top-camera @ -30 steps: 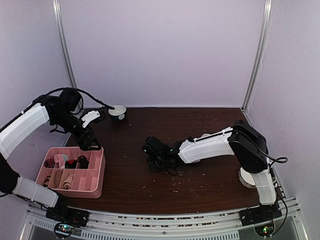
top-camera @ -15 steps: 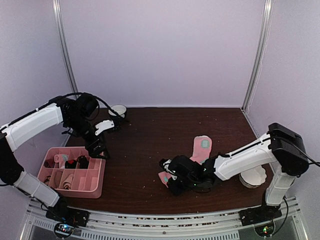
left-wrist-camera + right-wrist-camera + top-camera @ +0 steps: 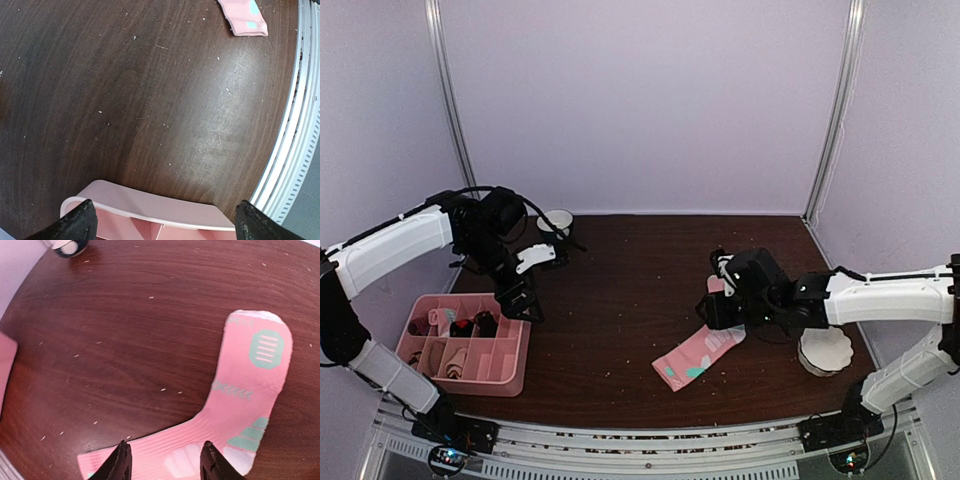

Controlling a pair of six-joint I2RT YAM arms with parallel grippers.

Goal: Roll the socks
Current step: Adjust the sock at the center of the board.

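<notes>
While the left arm (image 3: 390, 245) rises from the near-left corner, arches toward the far side and bends down at the wrist, the left claw (image 3: 520, 295) hangs above the far right corner of the tray (image 3: 515, 350). Its fingers are spread wide and grasp nothing. The wrist view shows only the tray rim and bare table (image 3: 610, 300) between them.

The right arm (image 3: 880, 295) stretches low and nearly level from the right side toward the middle, its wrist tipped down. The right claw (image 3: 165, 462) moves fast well above the pink sock (image 3: 700, 350) with its fingers parted, released, and the cloth lies flat beneath them.

That sock rests on the table right of centre. It is bent like an L, with the foot and its mint-green patches pointing far and the leg running near-left to a striped cuff.

Small rolled bundles (image 3: 445, 320) fill some of the tray's compartments, pink and dark in the far row and tan in the near row. Their patterns are too small to tell.
</notes>
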